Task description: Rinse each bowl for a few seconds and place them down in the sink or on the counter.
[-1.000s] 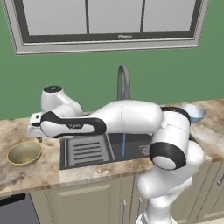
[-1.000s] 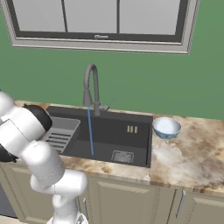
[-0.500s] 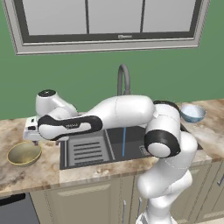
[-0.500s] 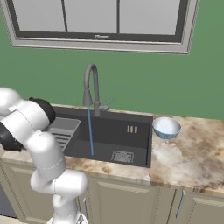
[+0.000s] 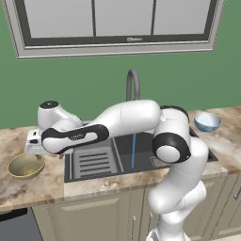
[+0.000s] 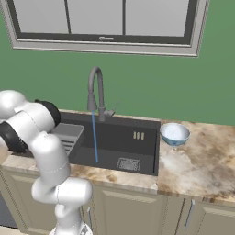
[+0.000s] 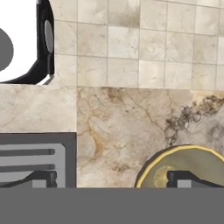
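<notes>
Left base view first: I have the glossy white arm stretched out to the left across the sink (image 5: 141, 155), a dark charcoal rectangular basin with a ribbed grey rack insert at its left end, and a thin blue stream of water falls straight from the curved grey faucet (image 5: 133, 84) into it. The hand end of the arm sits over the left stretch of the counter (image 5: 33, 186), a beige-and-brown speckled stone slab with a paler front edge, right beside the olive-gold bowl (image 5: 26, 165), which stands upright, round and shiny, on the stone left of the sink. The pale blue-white bowl (image 5: 207, 121) rests far right on the counter, well apart from the arm. Right base view: the same blue-white bowl (image 6: 174, 133) sits just right of the sink (image 6: 114, 147), its inside pale and its outside a darker blue; the square drain shows on the basin floor near the water stream below the faucet (image 6: 95, 92). Hand view: I look down on veined stone counter (image 7: 122, 127), with the gold-rimmed bowl (image 7: 183, 168) at lower right, the sink rack's grey ribs at lower left, and pale square floor tiles beyond. The gripper (image 7: 111, 181) is spread wide with nothing between its dark tips; one fingertip (image 7: 186, 179) shows over the bowl's interior.
</notes>
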